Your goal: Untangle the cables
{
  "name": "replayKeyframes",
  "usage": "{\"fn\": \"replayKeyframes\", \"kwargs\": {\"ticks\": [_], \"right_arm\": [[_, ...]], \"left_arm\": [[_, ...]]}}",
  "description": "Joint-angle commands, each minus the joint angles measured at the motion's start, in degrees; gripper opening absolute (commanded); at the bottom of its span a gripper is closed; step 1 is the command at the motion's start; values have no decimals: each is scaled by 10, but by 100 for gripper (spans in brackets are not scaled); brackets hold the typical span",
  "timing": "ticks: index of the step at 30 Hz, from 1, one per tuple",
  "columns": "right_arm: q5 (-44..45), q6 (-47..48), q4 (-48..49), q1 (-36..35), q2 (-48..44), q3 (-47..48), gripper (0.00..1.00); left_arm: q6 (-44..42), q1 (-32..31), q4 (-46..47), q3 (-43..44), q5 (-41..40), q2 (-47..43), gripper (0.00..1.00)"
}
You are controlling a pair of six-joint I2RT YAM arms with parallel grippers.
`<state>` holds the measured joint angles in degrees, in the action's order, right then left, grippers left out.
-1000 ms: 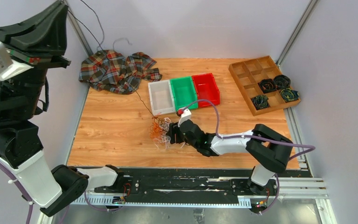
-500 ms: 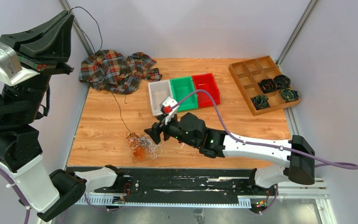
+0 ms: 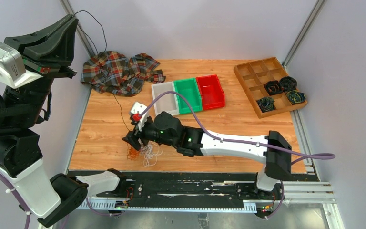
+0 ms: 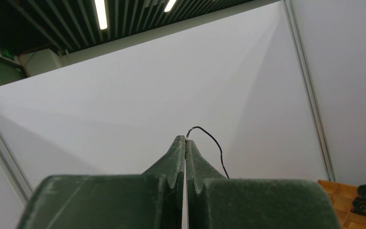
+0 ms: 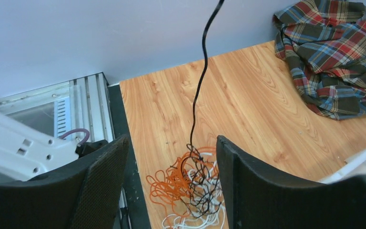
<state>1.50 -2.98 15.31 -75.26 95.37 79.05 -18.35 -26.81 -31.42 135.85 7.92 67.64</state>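
Note:
The cables (image 3: 142, 151) lie in a small orange, black and white bunch near the table's front left. In the right wrist view the bunch (image 5: 198, 188) sits on the wood between and below my fingers. My right gripper (image 3: 131, 140) (image 5: 171, 149) is open and well above the bunch, holding nothing. My left gripper (image 3: 70, 19) (image 4: 186, 141) is raised high at the far left, shut on the end of one black cable (image 4: 213, 143). That black strand (image 3: 120, 107) (image 5: 201, 71) runs from the bunch up to the left gripper.
A plaid shirt (image 3: 119, 71) (image 5: 336, 57) lies at the back left. White (image 3: 164, 98), green (image 3: 187, 93) and red (image 3: 210, 89) bins stand mid-back. A wooden compartment tray (image 3: 253, 71) with dark coils is at the back right. The table's front edge with its black rail (image 3: 186, 183) is close to the bunch.
My right arm has swung left and up, and the bunch has moved left with it. The black strand now runs longer up to the raised left gripper.

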Motion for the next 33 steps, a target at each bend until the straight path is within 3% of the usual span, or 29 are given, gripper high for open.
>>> {"fn": "replayKeyframes", "kwargs": {"ticks": [1, 4, 7, 18, 26, 33], "right_arm": [[11, 7, -12, 23, 45, 60, 64], [4, -33, 0, 58, 64, 53, 50], [-8, -59, 22, 79, 71, 27, 43], [-14, -77, 29, 88, 133, 31, 45], [29, -97, 40, 93, 168, 30, 23], [67, -142, 86, 108, 162, -97, 22]], "left_arm": [[10, -3, 8, 7, 8, -2, 0], [13, -3, 7, 12, 10, 0, 0], [17, -3, 7, 14, 13, 2, 0], [32, -3, 7, 25, 22, 12, 0], [51, -3, 7, 39, 29, 22, 0], [42, -3, 42, 70, -10, 35, 0]]}}
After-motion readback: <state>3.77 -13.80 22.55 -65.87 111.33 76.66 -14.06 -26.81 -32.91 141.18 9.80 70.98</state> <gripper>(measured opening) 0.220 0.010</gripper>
